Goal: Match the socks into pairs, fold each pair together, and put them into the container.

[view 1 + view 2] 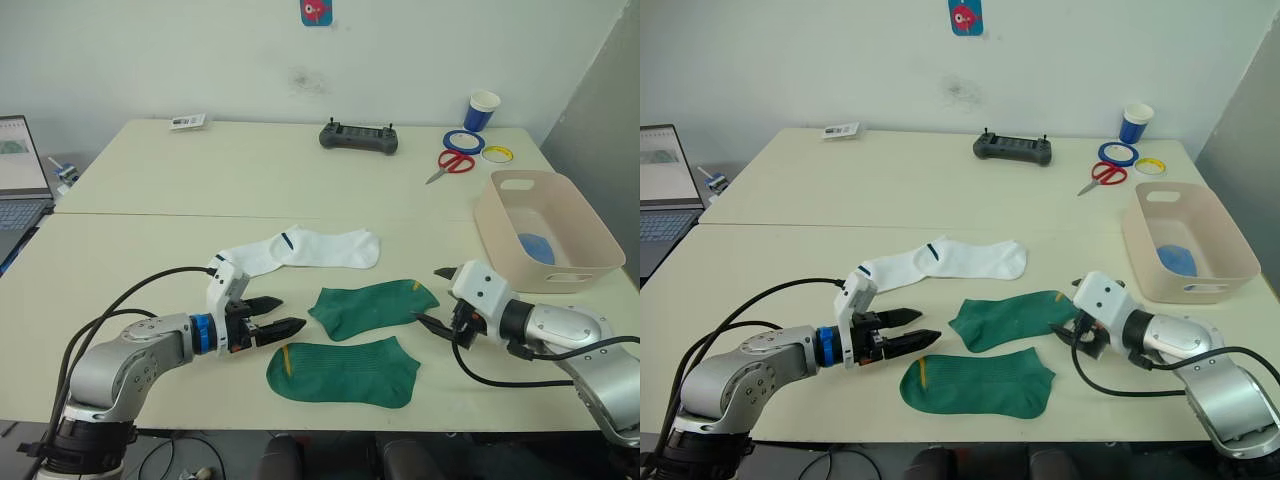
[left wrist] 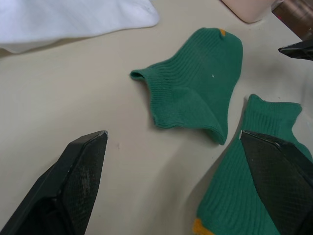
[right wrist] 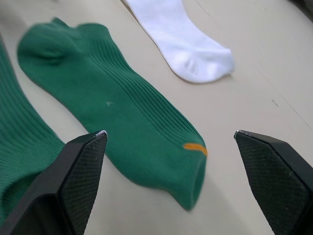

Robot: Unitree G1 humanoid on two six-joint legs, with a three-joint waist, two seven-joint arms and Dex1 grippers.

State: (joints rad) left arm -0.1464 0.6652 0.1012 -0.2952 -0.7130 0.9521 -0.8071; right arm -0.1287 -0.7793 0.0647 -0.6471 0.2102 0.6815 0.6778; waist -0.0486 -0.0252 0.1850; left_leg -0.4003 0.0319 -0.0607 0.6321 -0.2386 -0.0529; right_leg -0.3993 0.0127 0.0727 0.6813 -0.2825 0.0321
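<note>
socks (image 1: pixel 374 308) carry plain orange marks (image 3: pixel 195 148), no readable writing.

A lab or office workroom. Plain white wall, pale desk (image 1: pixel 250 190). On it sit a controller (image 1: pixel 358 137), tape rolls (image 1: pixel 464 140) and scissors (image 1: pixel 450 163).

2 green socks (image 1: pixel 985 350) btwn both open grippers; white socks (image 1: pixel 945 260) behind; bin (image 1: pixel 1188 240) right.

Two big cream-coloured flat tables (image 1: pixel 250 180) pushed together with a thin line between, plain white wall (image 1: pixel 150 50) behind with a small grey smudge (image 1: pixel 307 80), little blue and red sticker (image 1: pixel 316 11) up high, grey panel (image 1: pixel 605 120) standing at the right
</note>
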